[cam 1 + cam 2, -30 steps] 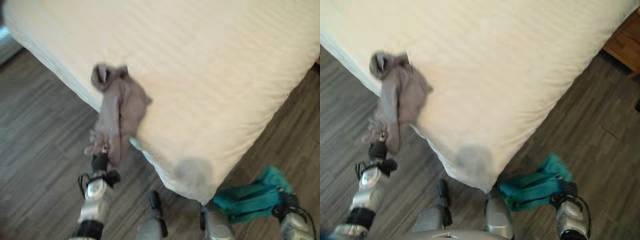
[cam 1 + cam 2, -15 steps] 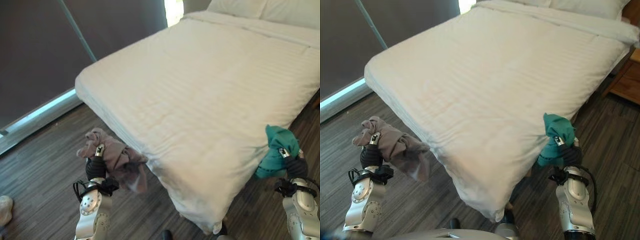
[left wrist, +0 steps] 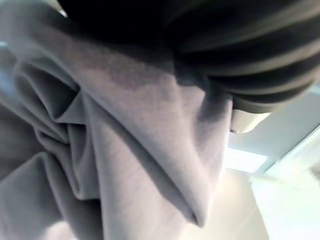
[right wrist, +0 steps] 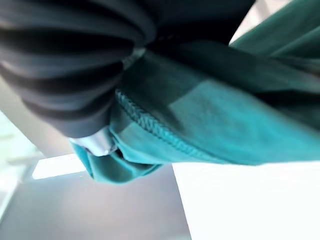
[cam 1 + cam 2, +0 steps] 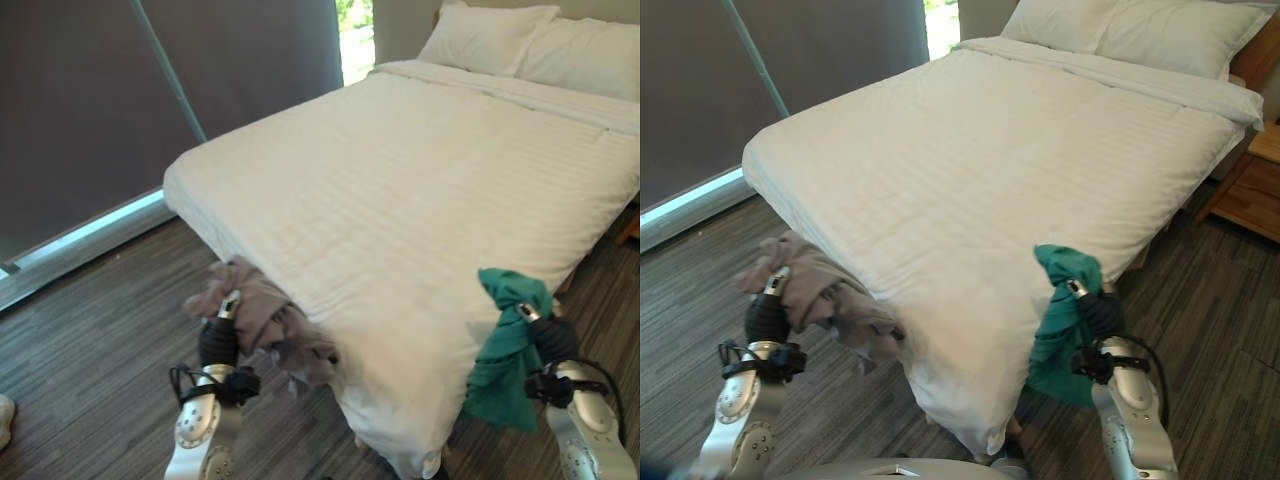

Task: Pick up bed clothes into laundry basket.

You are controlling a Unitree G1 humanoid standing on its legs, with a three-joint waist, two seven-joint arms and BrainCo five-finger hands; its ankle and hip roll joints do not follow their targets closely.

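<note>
My left hand (image 5: pixel 218 342) is raised at the bed's near left corner, shut on a grey-mauve garment (image 5: pixel 262 318) that bunches over it and droops to the right; the same grey cloth (image 3: pixel 125 165) wraps the hand in the left wrist view. On the right, my right hand (image 5: pixel 552 340) is shut on a teal garment (image 5: pixel 506 345) that hangs down beside the mattress corner, and its teal folds (image 4: pixel 225 120) show in the right wrist view. Both garments hang off the floor, in front of the white bed (image 5: pixel 430 190).
The bed's near corner (image 5: pixel 400 440) juts toward me between my arms. Two white pillows (image 5: pixel 530 45) lie at the headboard. A dark curtain (image 5: pixel 100 100) hangs at the left, a wooden nightstand (image 5: pixel 1250 195) stands at the right. Wood-look floor (image 5: pixel 90 340) lies on both sides.
The camera has tilted up from the bed corner to the whole bed. Both hands have come up holding their garments, the grey one and the teal one now lifted off the floor.
</note>
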